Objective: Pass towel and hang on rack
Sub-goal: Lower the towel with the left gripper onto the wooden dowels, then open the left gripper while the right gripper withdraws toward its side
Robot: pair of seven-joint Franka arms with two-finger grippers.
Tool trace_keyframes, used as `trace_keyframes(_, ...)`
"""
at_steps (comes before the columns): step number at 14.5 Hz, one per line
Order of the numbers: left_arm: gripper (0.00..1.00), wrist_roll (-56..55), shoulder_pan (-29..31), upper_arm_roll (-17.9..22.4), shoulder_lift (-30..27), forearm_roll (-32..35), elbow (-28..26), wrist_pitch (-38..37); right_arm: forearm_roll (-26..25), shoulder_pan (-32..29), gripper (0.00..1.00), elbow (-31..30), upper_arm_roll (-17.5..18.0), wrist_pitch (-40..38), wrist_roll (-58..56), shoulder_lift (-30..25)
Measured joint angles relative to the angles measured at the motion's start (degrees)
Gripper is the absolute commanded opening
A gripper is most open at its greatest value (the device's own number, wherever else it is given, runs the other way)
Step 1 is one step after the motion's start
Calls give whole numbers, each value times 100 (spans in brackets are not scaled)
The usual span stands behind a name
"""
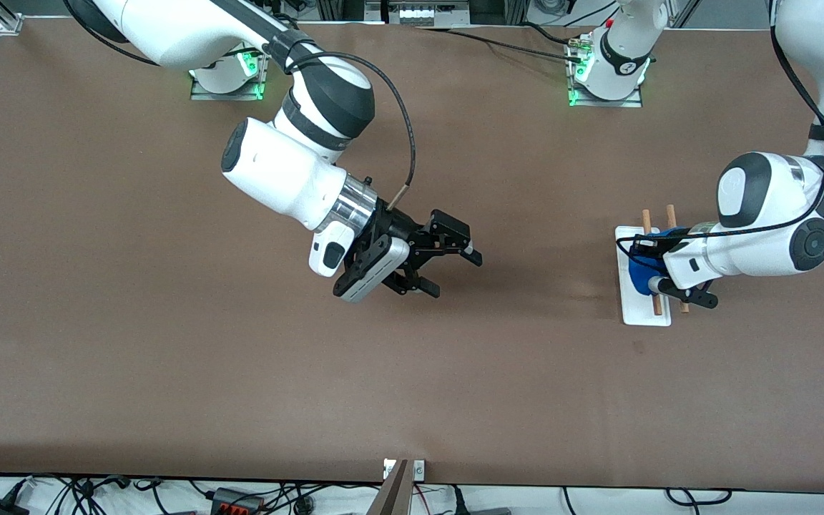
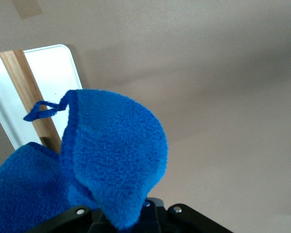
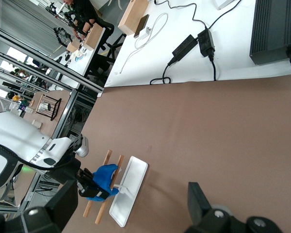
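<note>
- Clearly the hand-over part looks finished: the towel (image 1: 642, 270) is bunched at the rack (image 1: 642, 313), toward the left arm's end of the worktop (image 1: 169, 357), and only one arm has it.
- The left gripper (image 1: 659, 266) is over the rack with its jaws clamped together on a fold of the towel; in the left wrist view the blue cloth (image 2: 111, 165) rises out of the black jaw housing at the frame's edge, with a small blue loop sticking out at one corner.
- Holding it by a pinched fold lets the rest of the cloth hang, so that, by my reading, it can be draped across the two wooden bars (image 1: 646, 218) rather than dropped on the white base plate.
- In the right wrist view the towel (image 3: 103, 178) sits against the dowels (image 3: 105, 187), above the base; whether it already rests on a bar I cannot tell.
- The right gripper (image 1: 448, 268) hangs over the bare middle of the worktop, its jaws spread apart and holding nothing; this arm waits, well apart from the rack, which keeps it out of the left arm's way.
- Judged from this, the hanging step is in hand: the cloth needs to be laid over the bars before the pinch is let go, or it may slide off in a heap.
</note>
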Motion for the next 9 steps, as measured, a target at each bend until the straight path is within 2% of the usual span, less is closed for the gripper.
trace_keyframes(6, 50, -106, -67, 0, 1, 0, 0, 41, 0, 0, 100, 0, 0, 0, 0, 0)
trace_keyframes(9, 53, -112, -70, 0, 1, 0, 0, 46, 0, 0, 100, 0, 0, 0, 0, 0)
